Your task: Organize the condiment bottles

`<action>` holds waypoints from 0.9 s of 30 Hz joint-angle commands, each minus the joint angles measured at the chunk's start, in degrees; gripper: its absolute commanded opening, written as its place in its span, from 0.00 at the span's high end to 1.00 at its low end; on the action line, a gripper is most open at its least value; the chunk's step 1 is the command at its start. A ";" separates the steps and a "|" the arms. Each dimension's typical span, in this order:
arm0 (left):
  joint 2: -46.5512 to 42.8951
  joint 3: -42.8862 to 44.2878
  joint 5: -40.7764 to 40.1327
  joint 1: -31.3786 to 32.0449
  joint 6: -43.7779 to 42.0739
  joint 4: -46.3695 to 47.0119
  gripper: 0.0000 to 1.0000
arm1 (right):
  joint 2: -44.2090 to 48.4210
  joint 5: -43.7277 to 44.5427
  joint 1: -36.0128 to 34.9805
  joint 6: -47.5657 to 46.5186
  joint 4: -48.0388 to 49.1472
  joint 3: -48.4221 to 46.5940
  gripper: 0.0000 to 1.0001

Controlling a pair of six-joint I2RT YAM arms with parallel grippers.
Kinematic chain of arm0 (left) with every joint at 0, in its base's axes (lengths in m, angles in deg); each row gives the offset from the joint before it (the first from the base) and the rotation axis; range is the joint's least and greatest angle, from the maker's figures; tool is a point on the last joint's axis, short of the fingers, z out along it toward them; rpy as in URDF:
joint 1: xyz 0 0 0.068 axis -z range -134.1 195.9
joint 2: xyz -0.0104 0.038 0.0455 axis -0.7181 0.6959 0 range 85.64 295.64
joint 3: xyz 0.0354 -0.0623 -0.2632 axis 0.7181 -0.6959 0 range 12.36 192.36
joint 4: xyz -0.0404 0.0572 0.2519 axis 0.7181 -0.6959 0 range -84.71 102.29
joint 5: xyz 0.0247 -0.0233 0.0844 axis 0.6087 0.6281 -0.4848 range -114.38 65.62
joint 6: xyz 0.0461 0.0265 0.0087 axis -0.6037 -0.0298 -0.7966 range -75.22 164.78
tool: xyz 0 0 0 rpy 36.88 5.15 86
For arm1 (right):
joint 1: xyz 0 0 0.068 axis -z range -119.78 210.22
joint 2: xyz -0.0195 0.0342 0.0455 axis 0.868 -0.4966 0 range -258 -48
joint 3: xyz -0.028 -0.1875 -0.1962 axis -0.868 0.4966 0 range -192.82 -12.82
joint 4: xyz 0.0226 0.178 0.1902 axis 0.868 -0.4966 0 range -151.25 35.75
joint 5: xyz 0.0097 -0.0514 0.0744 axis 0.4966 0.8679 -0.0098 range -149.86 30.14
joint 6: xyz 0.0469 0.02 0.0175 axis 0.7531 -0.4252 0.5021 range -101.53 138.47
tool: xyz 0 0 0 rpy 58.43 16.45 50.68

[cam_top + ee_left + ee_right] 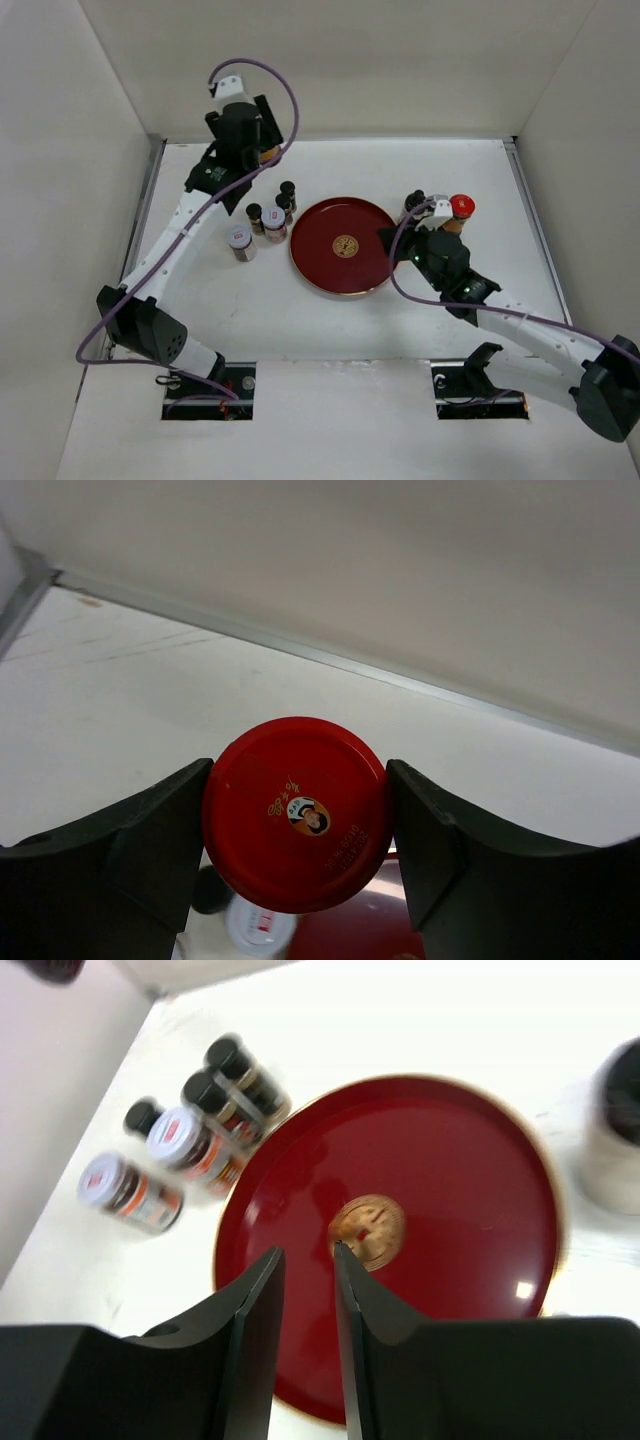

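In the left wrist view my left gripper (298,770) is shut on the red lid of a jar (295,815), which is lifted near the back left wall. In the top view that gripper (250,150) hangs behind a cluster of condiment bottles: a white-lidded jar (240,240), another lidded jar (273,226) and small black-capped bottles (287,192). My right gripper (308,1255) hovers over the round dark-red tray (450,1190), its jaws nearly shut with only a narrow slit and nothing between them. A red-capped jar (461,207) and a dark-capped jar (415,203) stand right of the tray.
The tray (320,262) lies mid-table with nothing on it. White walls enclose the table at the back and both sides. The cluster of bottles (180,1140) stands close to the tray's left rim. The right arm (520,325) stretches across the near right.
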 commanded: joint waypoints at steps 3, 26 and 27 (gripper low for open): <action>-0.91 3.78 1.48 10.82 0.72 7.31 0.68 | 5.34 3.64 5.46 3.80 2.40 2.69 0.60; 22.74 3.26 9.22 15.85 3.80 19.35 0.68 | 8.69 4.61 10.57 5.65 1.79 5.42 0.17; 23.00 3.00 9.22 15.85 3.63 19.53 0.67 | 8.60 4.61 10.57 5.65 1.87 5.42 0.17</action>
